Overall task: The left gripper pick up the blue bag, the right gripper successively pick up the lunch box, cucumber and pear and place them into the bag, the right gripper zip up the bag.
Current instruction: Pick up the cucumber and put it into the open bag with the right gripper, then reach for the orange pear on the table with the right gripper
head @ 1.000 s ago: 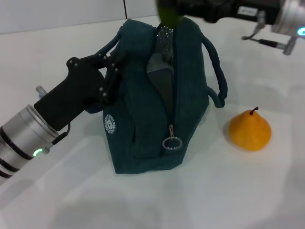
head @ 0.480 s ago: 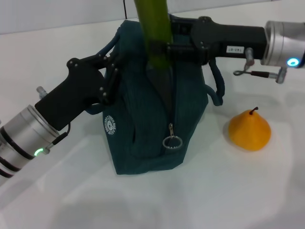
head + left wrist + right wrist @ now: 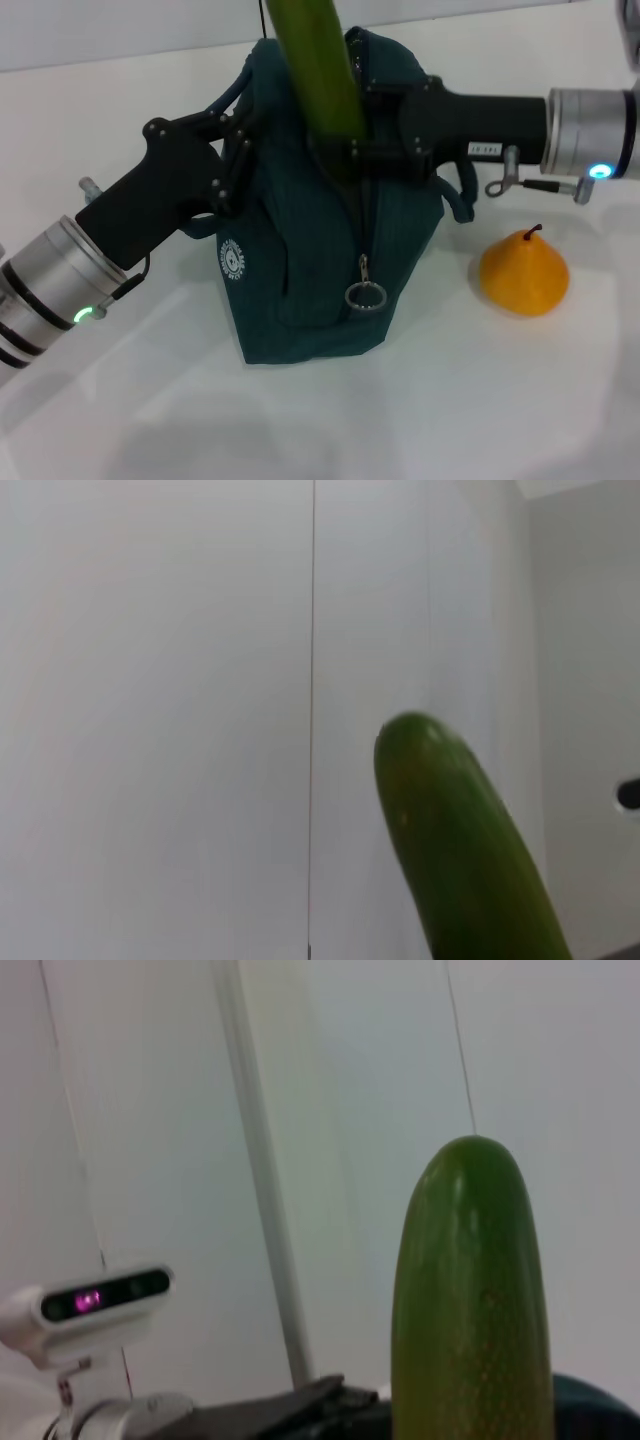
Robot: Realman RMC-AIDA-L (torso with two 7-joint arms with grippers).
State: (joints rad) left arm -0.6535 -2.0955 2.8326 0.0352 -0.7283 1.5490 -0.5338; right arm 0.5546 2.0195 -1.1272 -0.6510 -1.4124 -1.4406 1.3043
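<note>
With the left hand [image 3: 232, 160] pinching the blue bag [image 3: 330, 250] upright on the table [image 3: 480, 400], the right hand [image 3: 365, 150], clamped on the upright cucumber [image 3: 318, 80] at its mouth, should lower straight, clearing the zipper edges.

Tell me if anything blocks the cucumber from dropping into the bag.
Nothing visible does. The right gripper holds the cucumber upright in the blue bag's unzipped mouth, which the left gripper holds by its side.
</note>
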